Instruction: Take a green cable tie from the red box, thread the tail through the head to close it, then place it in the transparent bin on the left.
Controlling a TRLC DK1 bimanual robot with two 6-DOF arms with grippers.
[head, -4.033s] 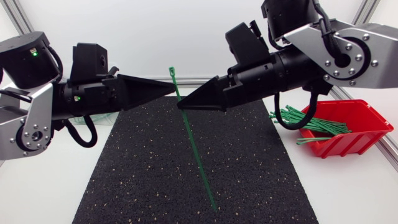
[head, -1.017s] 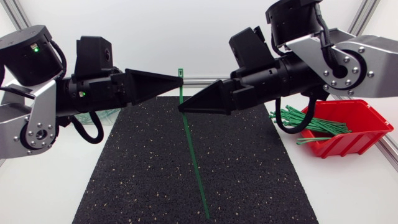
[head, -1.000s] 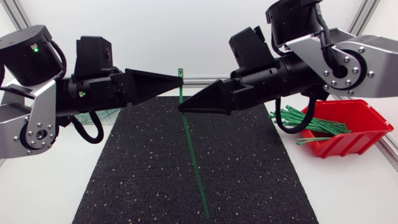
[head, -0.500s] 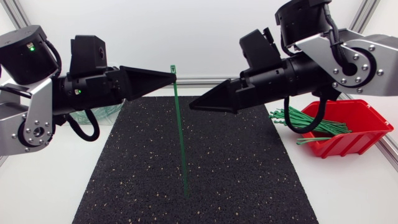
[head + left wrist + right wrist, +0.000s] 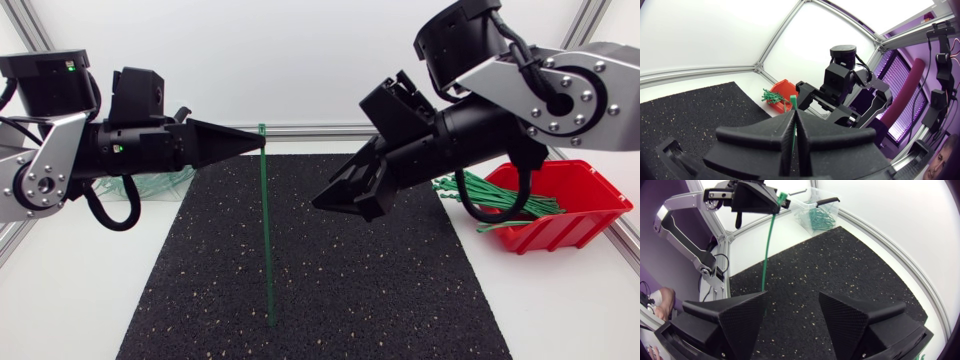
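1. One green cable tie (image 5: 266,230) hangs straight down over the black mat (image 5: 400,280), its head pinched in the closed left gripper (image 5: 255,141).
2. The right gripper (image 5: 340,205) stands open beside the tie, touching nothing.
3. Likely best next: catch the free tail low, then feed it squarely into the head.
4. One red box (image 5: 590,215) holds many ties; there is one transparent bin (image 5: 796,207).

The tie (image 5: 268,240) hangs from the left end effector (image 5: 260,140) over the mat (image 5: 380,280), bin (image 5: 815,202) to its left, box (image 5: 575,225) right.
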